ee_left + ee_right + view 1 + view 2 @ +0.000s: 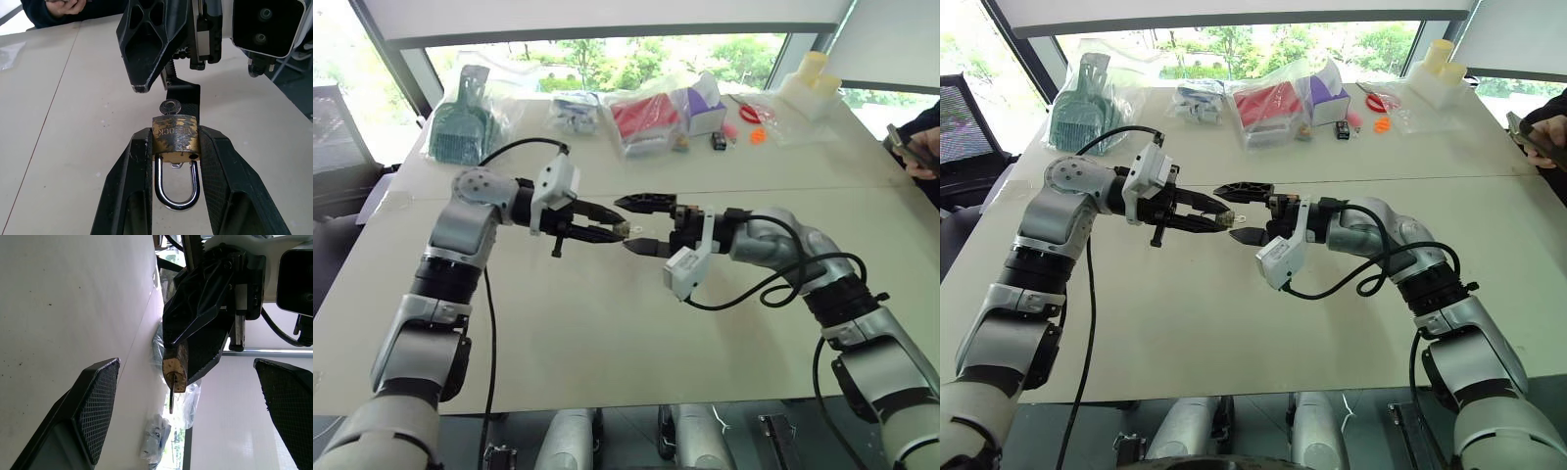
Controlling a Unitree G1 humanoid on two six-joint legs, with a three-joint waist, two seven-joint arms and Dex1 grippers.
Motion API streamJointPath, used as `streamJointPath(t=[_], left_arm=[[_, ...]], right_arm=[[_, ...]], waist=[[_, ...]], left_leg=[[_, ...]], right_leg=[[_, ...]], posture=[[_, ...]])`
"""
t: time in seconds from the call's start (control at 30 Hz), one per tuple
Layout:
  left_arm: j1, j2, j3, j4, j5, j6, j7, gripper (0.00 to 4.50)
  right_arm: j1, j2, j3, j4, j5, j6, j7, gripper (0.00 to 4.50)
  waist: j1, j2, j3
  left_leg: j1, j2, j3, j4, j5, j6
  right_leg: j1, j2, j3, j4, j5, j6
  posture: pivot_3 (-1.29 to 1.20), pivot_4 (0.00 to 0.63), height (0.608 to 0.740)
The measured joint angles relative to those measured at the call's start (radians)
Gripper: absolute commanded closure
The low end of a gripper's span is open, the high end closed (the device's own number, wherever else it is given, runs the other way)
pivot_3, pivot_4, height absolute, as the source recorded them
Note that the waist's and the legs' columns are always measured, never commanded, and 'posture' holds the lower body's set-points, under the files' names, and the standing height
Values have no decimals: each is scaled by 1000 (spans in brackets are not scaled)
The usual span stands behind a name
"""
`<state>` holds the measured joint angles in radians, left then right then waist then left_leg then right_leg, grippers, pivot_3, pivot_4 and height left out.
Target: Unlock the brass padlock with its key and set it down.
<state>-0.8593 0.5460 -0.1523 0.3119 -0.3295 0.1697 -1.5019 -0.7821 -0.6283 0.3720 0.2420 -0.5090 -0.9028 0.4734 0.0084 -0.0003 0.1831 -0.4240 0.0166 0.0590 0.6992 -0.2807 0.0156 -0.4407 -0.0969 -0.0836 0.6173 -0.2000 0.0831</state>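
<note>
Pale table (607, 333) before wide windows (636, 59) — daylight, green trees (1234, 49) outside.

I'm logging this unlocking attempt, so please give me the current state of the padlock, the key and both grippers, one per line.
brass padlock: clamped between the left gripper's fingers, held above the table; whether the shackle has released cannot be told.
key: inserted in the padlock's keyhole, free of both grippers.
left gripper: shut on the brass padlock's body.
right gripper: open, fingers spread either side of the key, not touching it.

Beige table (607, 333); bagged items (646, 117) along far edge.
</note>
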Motion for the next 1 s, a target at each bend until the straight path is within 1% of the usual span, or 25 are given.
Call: streamJointPath(t=[0.23,0.33,0.4,0.47,0.5,0.57,0.67,0.7,1.0], left_arm=[[0,0,0,-2,-8,8,-1,3754],[0,1,0,-2,-8,16,-1,3754],[0,1,0,-2,-8,17,-1,3754],[0,1,0,-2,-8,17,-1,3754],[0,1,0,-2,-8,17,0,3754],[0,1,0,-2,-8,17,0,3754],[0,1,0,-2,-8,18,1,3754],[0,1,1,-3,-10,19,1,3754],[0,0,1,-2,-10,20,2,3754]], right_arm=[[-3,3,1,8,-20,-15,-8,31],[-3,3,1,15,-22,-17,-9,825],[-3,3,1,19,-22,-12,-9,1789],[-3,3,1,19,-22,-11,-9,1789],[-3,3,1,19,-22,-10,-9,2148],[-3,3,1,19,-22,-8,-9,2511],[-3,2,1,19,-22,-11,-10,4056],[-4,2,1,19,-22,-12,-12,4465],[-4,1,1,19,-28,-18,-17,4465]], waist=[[0,0,0],[0,0,0],[0,0,0],[0,0,0],[0,0,0],[0,0,0],[0,0,0],[0,0,0],[0,0,0]], left_leg=[[0,0,0,0,0,0],[0,0,0,0,0,0],[0,0,0,0,0,0],[0,0,0,0,0,0],[0,0,0,0,0,0],[0,0,0,0,0,0],[0,0,0,0,0,0],[0,0,0,0,0,0],[0,0,0,0,0,0]], right_leg=[[0,0,0,0,0,0],[0,0,0,0,0,0],[0,0,0,0,0,0],[0,0,0,0,0,0],[0,0,0,0,0,0],[0,0,0,0,0,0],[0,0,0,0,0,0],[0,0,0,0,0,0],[0,0,0,0,0,0]], posture=[[0,150,740],[0,150,740],[0,150,740],[0,150,740],[0,150,740],[0,150,740],[0,150,740],[0,150,740],[0,150,740]])
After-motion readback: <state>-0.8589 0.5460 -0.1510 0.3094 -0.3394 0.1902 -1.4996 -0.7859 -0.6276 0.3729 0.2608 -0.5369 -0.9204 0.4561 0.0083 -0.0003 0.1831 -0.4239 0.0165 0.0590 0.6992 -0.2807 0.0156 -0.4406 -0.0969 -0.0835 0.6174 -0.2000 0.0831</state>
